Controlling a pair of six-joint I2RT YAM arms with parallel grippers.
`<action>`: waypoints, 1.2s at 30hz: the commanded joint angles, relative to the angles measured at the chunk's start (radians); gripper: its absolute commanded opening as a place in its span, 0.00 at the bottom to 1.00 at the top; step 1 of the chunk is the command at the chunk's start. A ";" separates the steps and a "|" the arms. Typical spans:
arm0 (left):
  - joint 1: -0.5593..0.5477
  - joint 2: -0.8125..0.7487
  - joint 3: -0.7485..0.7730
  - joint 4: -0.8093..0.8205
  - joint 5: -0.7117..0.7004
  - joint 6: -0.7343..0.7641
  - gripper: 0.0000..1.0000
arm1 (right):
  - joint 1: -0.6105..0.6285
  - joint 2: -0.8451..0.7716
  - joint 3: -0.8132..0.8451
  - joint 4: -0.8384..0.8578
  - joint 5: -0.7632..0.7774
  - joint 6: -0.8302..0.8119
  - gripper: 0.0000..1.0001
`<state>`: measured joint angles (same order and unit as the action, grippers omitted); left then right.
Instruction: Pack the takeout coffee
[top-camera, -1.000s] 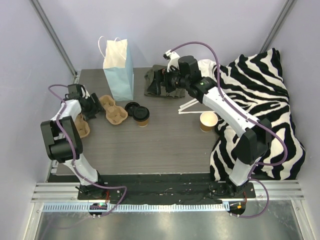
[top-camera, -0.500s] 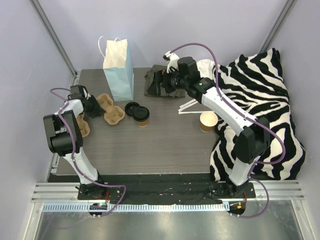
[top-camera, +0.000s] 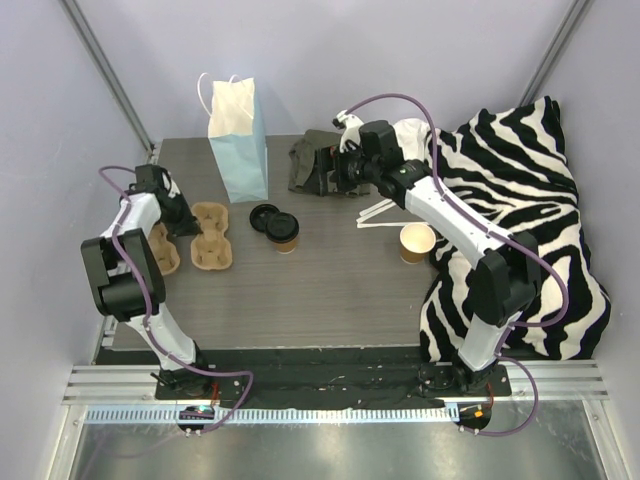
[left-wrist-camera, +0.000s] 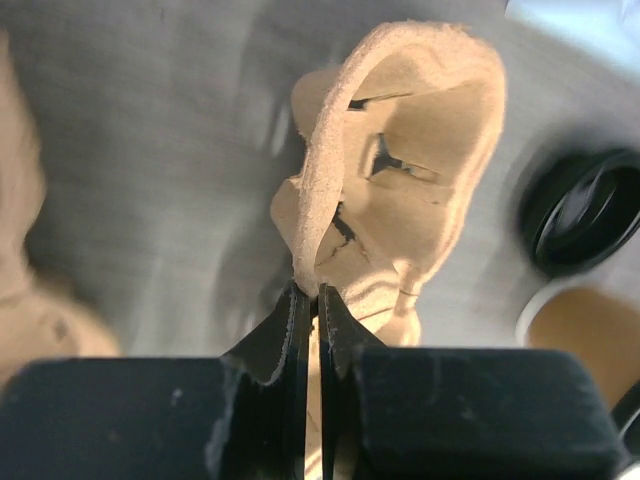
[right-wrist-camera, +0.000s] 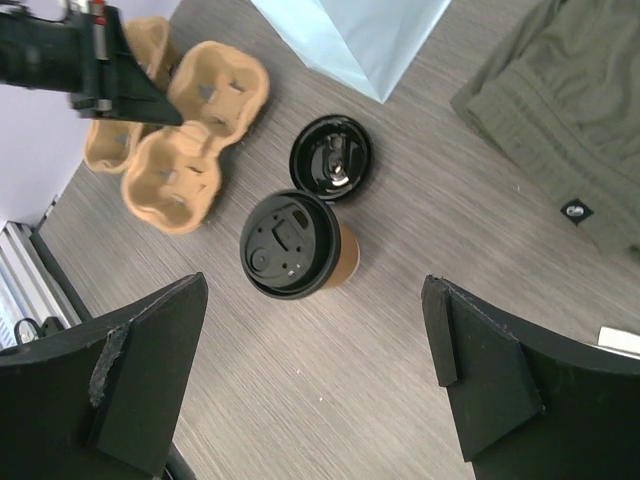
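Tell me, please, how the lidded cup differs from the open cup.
The lidded cup wears a black lid; the open cup shows its pale inside. The lidded cup stands beside a loose lid; the open cup, by the blanket. Both are tan and upright.

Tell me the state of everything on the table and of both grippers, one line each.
takeout coffee: upright, lid on.
spare black lid: loose, lying beside the coffee.
lidless paper cup: upright, open.
blue paper bag: standing, top open.
pulp cup carrier: rim pinched by the left gripper.
left gripper: shut on the carrier's rim.
right gripper: open, above the green cloth.
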<state>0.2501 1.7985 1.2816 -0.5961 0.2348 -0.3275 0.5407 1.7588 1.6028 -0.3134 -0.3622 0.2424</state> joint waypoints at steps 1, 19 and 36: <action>0.008 -0.064 -0.037 -0.169 -0.015 0.125 0.00 | -0.004 -0.058 -0.021 0.039 -0.015 -0.003 0.98; 0.046 -0.158 -0.044 -0.301 0.167 0.189 0.63 | -0.013 -0.085 -0.023 0.023 -0.011 -0.025 0.98; -0.032 0.038 0.694 0.005 0.279 0.044 0.91 | -0.114 -0.140 0.020 -0.024 0.003 -0.058 0.98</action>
<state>0.2623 1.7611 1.9717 -0.7033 0.4919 -0.2260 0.4400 1.6978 1.6100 -0.3611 -0.3614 0.1986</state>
